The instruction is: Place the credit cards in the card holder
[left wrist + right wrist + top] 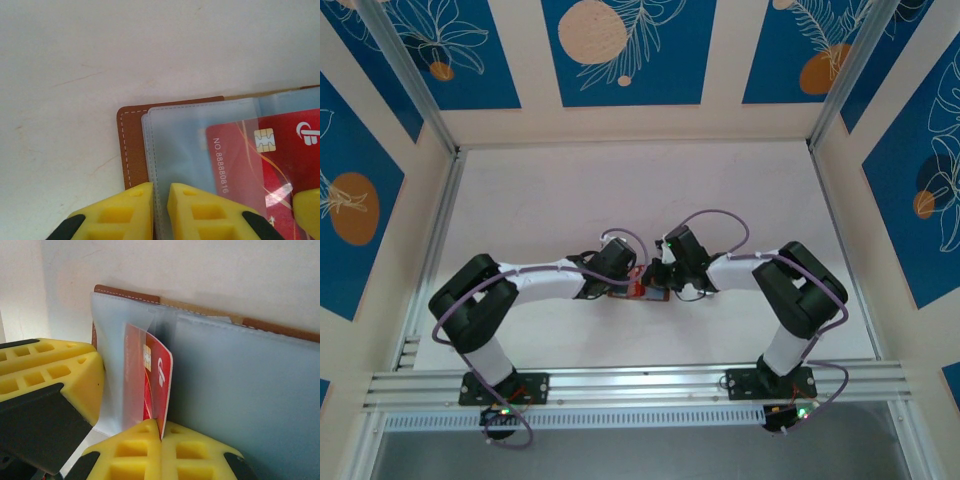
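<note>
Centrally, one card holder, one red card, left end effector pinching card holder, right end effector clamping red card.

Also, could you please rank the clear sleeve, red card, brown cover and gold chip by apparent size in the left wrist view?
1. clear sleeve
2. red card, partly cut off by the frame
3. brown cover, only an edge strip showing
4. gold chip, clearly smallest
</note>
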